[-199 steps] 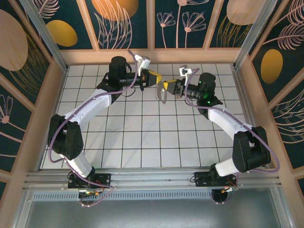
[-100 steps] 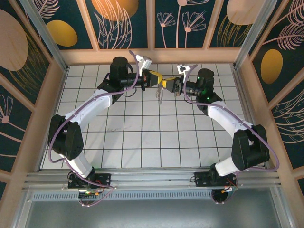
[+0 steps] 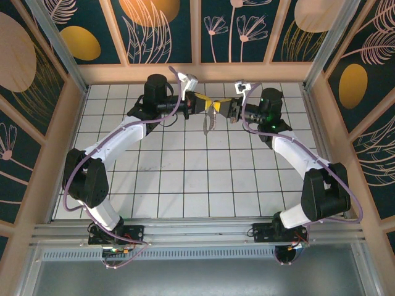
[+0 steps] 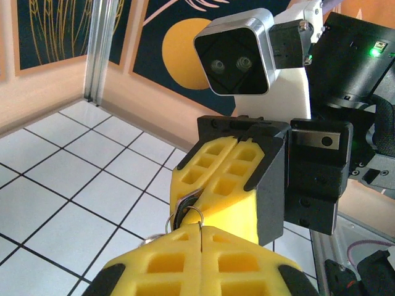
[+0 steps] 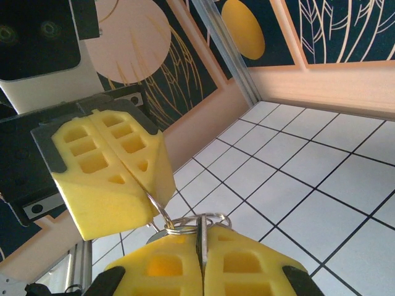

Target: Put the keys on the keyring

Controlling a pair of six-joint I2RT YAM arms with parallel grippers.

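On the left of the overhead view, the left tool (image 3: 202,102) sits where it did a second ago, raised above the far part of the desk (image 3: 185,179) and clamped tight. Little has changed on the other side. The right tool (image 3: 223,106), also clamped tight, has hardly moved since then, and the two noses meet almost level. The keyring (image 3: 208,120) hangs as a pale loop just under that meeting point, well clear of the tiles. I read this as lining up for threading, with no key clearly on yet. The overhead view gives this geometry but hides the contact itself. The left wrist view shows the left tool (image 4: 200,229) tip to tip with the right tool (image 4: 188,196) and a small wire ring (image 4: 192,214) between them. The right wrist view adds more: a thin wire leaves the left tool (image 5: 148,185) and curves down to a flat metal piece (image 5: 192,222), which the right tool (image 5: 200,237) pinches. The keys I cannot pick out with confidence.
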